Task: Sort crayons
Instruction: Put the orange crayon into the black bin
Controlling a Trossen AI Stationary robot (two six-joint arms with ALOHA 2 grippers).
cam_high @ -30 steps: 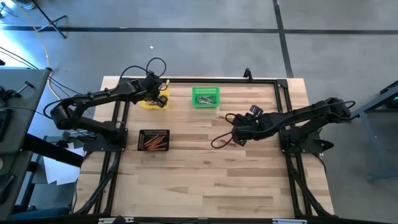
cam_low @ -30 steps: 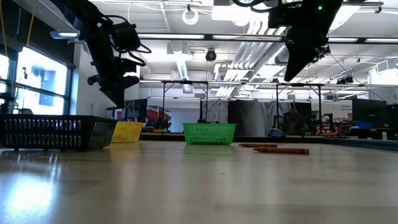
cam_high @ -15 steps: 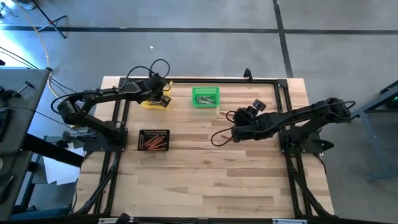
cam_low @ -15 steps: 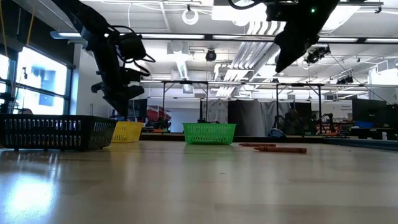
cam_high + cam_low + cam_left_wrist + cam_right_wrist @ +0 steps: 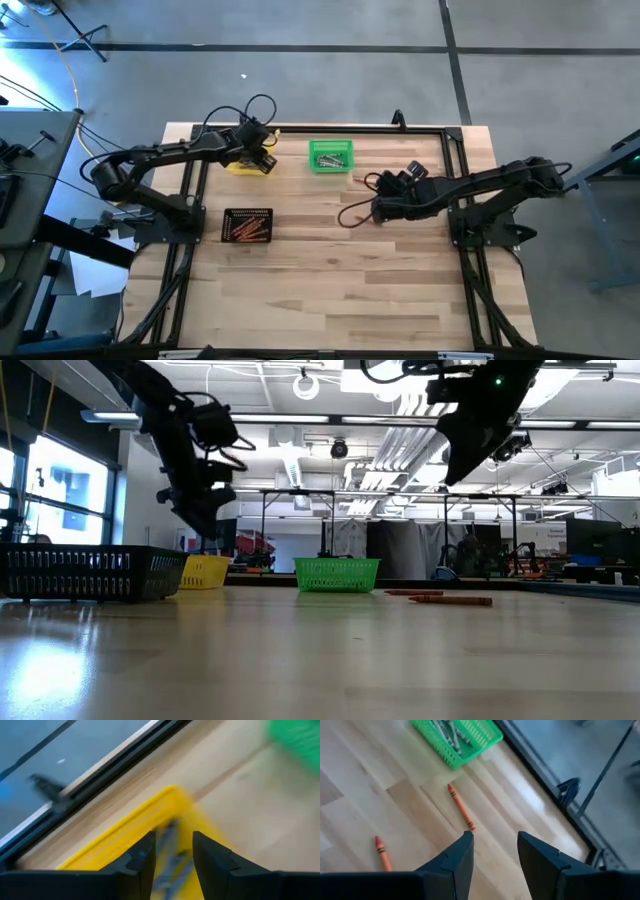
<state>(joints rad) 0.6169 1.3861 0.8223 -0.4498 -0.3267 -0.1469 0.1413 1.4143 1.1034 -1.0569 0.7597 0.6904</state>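
While the left gripper (image 5: 262, 160) hangs over the yellow bin (image 5: 240, 166), fingers apart and empty, probably to drop a crayon, the right gripper (image 5: 378, 211), fingers apart, faces two orange crayons (image 5: 460, 807) on the table (image 5: 330, 270).

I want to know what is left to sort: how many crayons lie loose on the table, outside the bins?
2, both orange: one crayon just beside the green bin, the other crayon farther from it. Both lie under the right tool. The arms may hide more.

No text, label, brand or number can be read in any view. The crayons (image 5: 460, 808) carry dark wrapper bands, but nothing on them is legible.
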